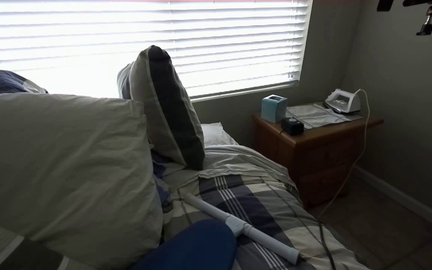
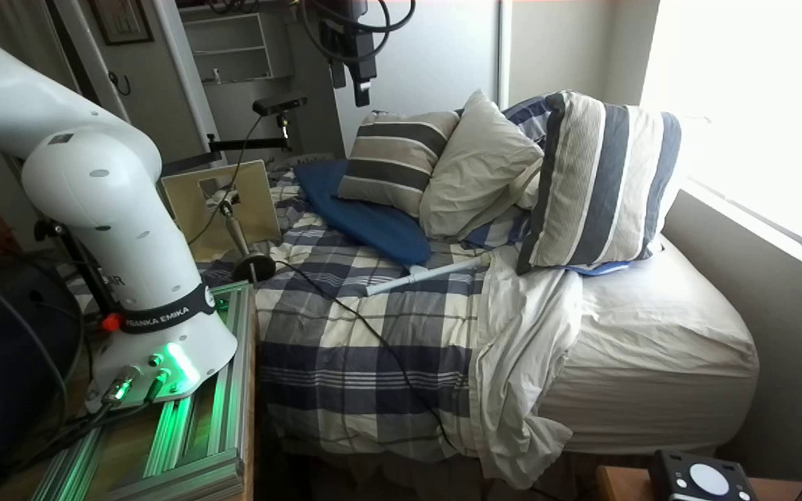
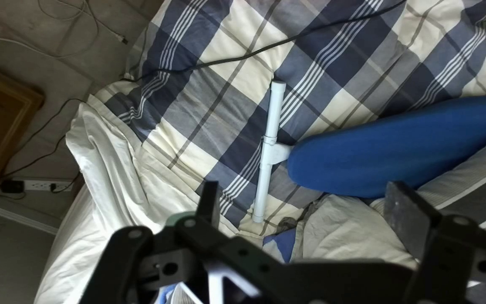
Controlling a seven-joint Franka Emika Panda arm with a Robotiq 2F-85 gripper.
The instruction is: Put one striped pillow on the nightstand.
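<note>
Daylight glares through the blinds (image 1: 137, 33) while the floor (image 1: 383, 232) lies dim.

The arm (image 2: 115, 181) is white and rounded, dotted with grey oval caps (image 2: 99, 172) above its black band (image 2: 164, 314) (lettered FRANKA EMIKA in white); below the band, a green light strip (image 2: 182, 362) glows beside metal cable plugs (image 2: 122, 387); the gripper (image 3: 302, 197) is black, angular, with pale screw heads (image 3: 135, 233).
</note>
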